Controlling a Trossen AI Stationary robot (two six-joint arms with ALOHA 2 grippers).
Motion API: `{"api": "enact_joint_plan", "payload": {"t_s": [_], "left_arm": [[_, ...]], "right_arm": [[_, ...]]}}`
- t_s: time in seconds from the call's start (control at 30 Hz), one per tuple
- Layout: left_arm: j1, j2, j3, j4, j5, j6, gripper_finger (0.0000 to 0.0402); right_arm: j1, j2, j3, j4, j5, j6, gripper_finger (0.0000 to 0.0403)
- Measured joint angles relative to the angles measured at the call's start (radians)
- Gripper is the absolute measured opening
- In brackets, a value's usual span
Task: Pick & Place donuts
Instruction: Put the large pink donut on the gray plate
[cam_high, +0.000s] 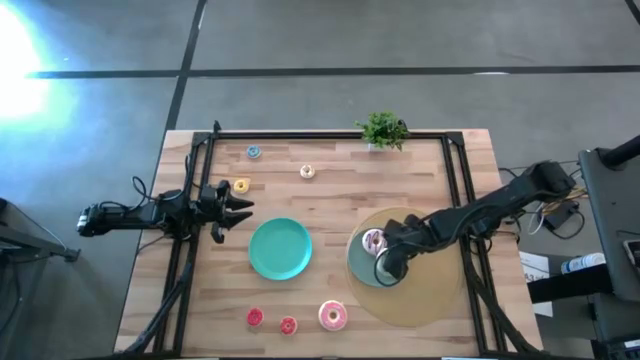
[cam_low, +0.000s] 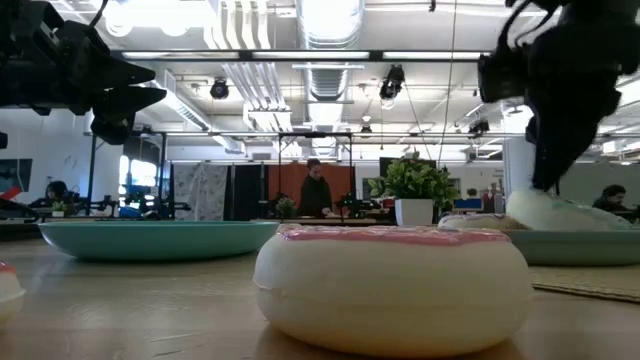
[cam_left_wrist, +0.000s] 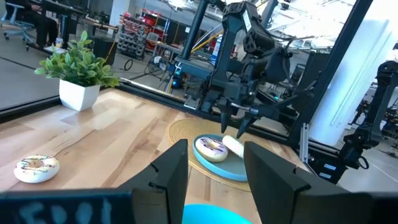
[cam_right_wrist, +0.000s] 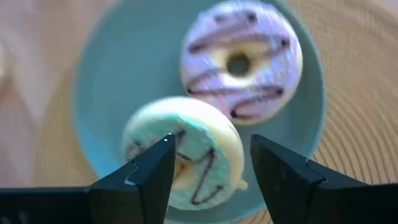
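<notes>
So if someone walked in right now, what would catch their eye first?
Probably the right gripper over the teal plate on the round woven mat, open above a green frosted donut that lies beside a pale donut with dark stripes. Next, the empty teal plate mid-table, and the left gripper waiting at the left edge.

**Hidden, cropped and unclear parts of the scene**

From above, the right gripper (cam_high: 387, 266) covers the green-frosted donut (cam_right_wrist: 184, 152) and part of the right teal plate (cam_high: 355, 262), so its fingers cannot be read there. In the right wrist view, that donut's lower left part sits behind the left dark finger, and the plate's rim runs off the frame.

In the low view, the pink-frosted donut (cam_low: 392, 288) blocks much of the table behind it. A second object at the left edge (cam_low: 8, 290) is cut off, too little showing to identify. The people in the room (cam_low: 315, 190) are too small to make out.
</notes>
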Motion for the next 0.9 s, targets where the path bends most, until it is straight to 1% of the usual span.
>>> {"api": "enact_joint_plan", "payload": {"t_s": [0.1,0.2,0.27,0.3,0.37,0.53,0.63,0.7,0.73,0.77,0.87,0.9], "left_arm": [[0.000,0.000,0.000,0.000,0.000,0.000,0.0131],[0.000,0.000,0.000,0.000,0.000,0.000,0.0131],[0.000,0.000,0.000,0.000,0.000,0.000,0.0131],[0.000,0.001,0.000,0.000,0.000,0.000,0.0131],[0.000,0.001,0.000,0.000,0.000,0.000,0.0131],[0.000,0.006,0.000,0.000,0.000,0.000,0.0131],[0.000,0.007,0.000,0.000,0.000,0.000,0.0131],[0.000,0.008,0.000,0.015,-0.026,-0.019,0.0131],[0.000,0.009,0.000,0.050,-0.050,-0.080,0.0131],[0.001,0.009,0.000,0.087,-0.057,-0.183,0.0131],[0.000,0.009,0.000,0.174,-0.059,-0.581,0.0131],[0.000,0.009,0.000,0.192,-0.061,-0.684,0.0131]], "right_arm": [[0.000,-0.005,0.049,0.033,-0.001,-0.112,0.0201],[-0.007,0.005,0.096,0.054,0.005,-0.286,0.0201],[-0.017,0.012,0.125,0.058,0.036,-0.375,0.0201],[-0.024,0.018,0.138,0.055,0.052,-0.393,0.0201],[-0.034,0.023,0.160,0.057,0.067,-0.388,0.0201],[-0.057,0.019,0.172,0.030,0.074,-0.280,0.0201],[-0.057,0.017,0.178,0.028,0.077,-0.269,0.0201],[-0.055,0.016,0.182,0.027,0.075,-0.249,0.0201],[-0.055,0.016,0.185,0.026,0.074,-0.230,0.0201],[-0.055,0.016,0.187,0.027,0.074,-0.211,0.0201],[-0.056,0.016,0.196,0.028,0.075,-0.166,0.0201],[-0.056,0.015,0.197,0.030,0.075,-0.154,0.0201]]}}
